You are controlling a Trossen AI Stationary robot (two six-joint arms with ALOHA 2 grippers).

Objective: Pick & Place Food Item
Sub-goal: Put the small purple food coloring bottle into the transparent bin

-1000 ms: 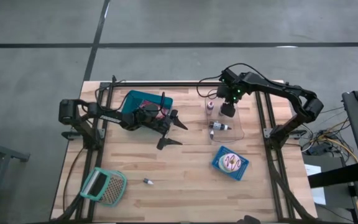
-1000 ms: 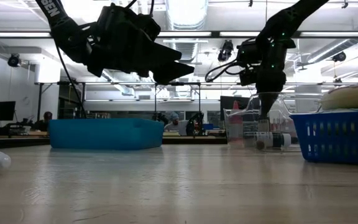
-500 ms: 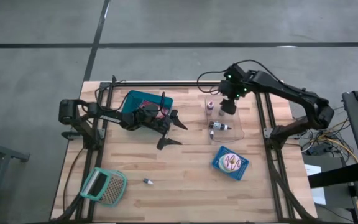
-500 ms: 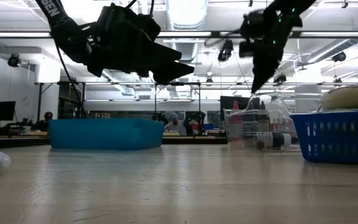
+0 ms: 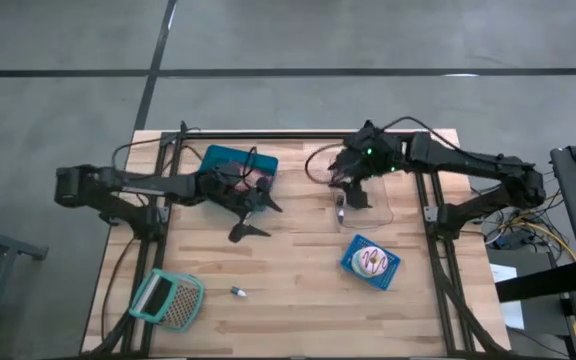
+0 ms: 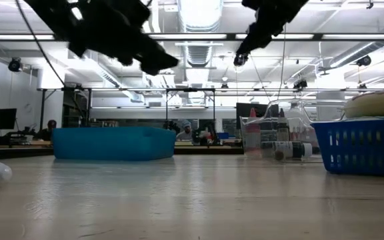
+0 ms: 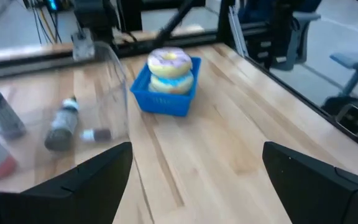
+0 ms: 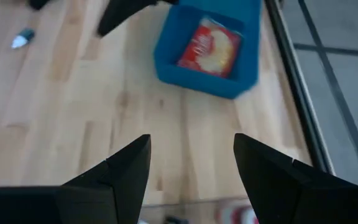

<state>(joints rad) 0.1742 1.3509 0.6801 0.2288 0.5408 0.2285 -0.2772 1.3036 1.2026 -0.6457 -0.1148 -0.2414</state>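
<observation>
A blue basket (image 5: 370, 262) holding an iced donut (image 7: 169, 60) stands on the table at the near right. A blue bin (image 5: 236, 164) at the far left holds a red snack packet (image 8: 209, 46). My left gripper (image 5: 257, 220) is open and empty, high above the table just near of the bin; its wrist view faces the basket (image 7: 166, 93). My right gripper (image 5: 349, 193) is open and empty, high above a clear tray (image 5: 380, 200); its wrist view faces the bin (image 8: 207, 56).
The clear tray holds several small bottles (image 7: 59, 126). A teal-and-white object (image 5: 167, 300) lies at the near left corner. A small bottle (image 5: 238, 292) lies on the bare wood beside it. Bare wood lies between the bin and the basket.
My right gripper has risen out of the clear tray, gone a little toward the table's left and turned to face the blue bin. My left gripper has risen and drawn back a little toward the table's left edge. Both have stayed open.
</observation>
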